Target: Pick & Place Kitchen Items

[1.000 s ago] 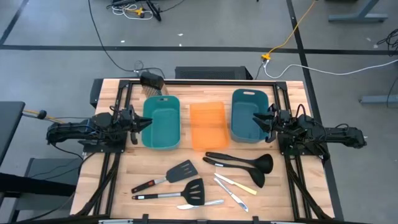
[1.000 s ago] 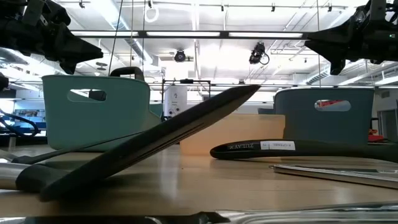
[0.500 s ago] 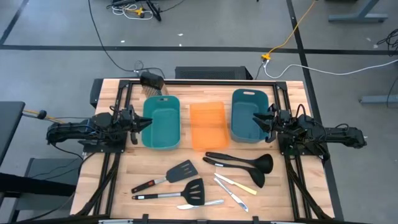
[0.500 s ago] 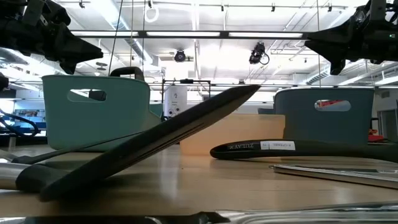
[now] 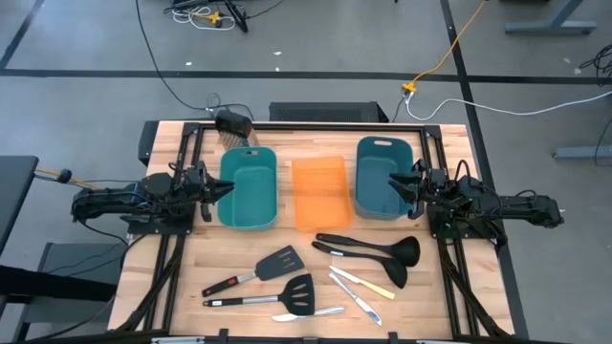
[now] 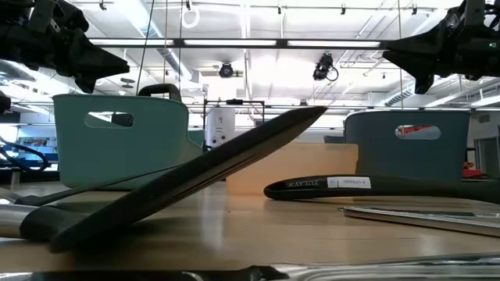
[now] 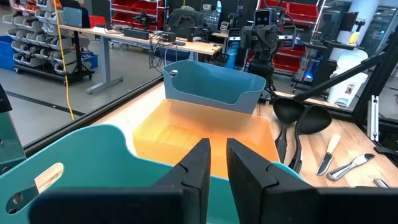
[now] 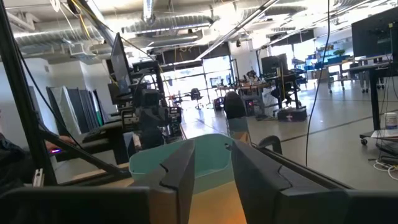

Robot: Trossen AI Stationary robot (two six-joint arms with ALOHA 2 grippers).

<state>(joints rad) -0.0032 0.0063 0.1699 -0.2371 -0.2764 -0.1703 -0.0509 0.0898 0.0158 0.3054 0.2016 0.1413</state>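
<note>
The utensils lie on the wooden table's near half. There are two black slotted spatulas (image 5: 275,265) (image 5: 290,294), two black ladles (image 5: 375,245) (image 5: 381,267), a yellow-handled knife (image 5: 367,282) and two silver knives (image 5: 356,298) (image 5: 308,312). My left gripper (image 5: 228,189) hovers at the left rim of the left teal bin (image 5: 251,212), with a narrow gap between its fingers (image 7: 217,149), and is empty. My right gripper (image 5: 390,183) hovers over the right teal bin (image 5: 375,153). It is open (image 8: 213,152) and empty. Both grippers are well above the table in the low view.
An orange bin (image 5: 318,194) stands between the two teal bins at mid-table. A dark object (image 5: 233,126) sits at the far left corner. Black frame rails (image 5: 170,268) run along both table sides. Bare wood lies left of the spatulas.
</note>
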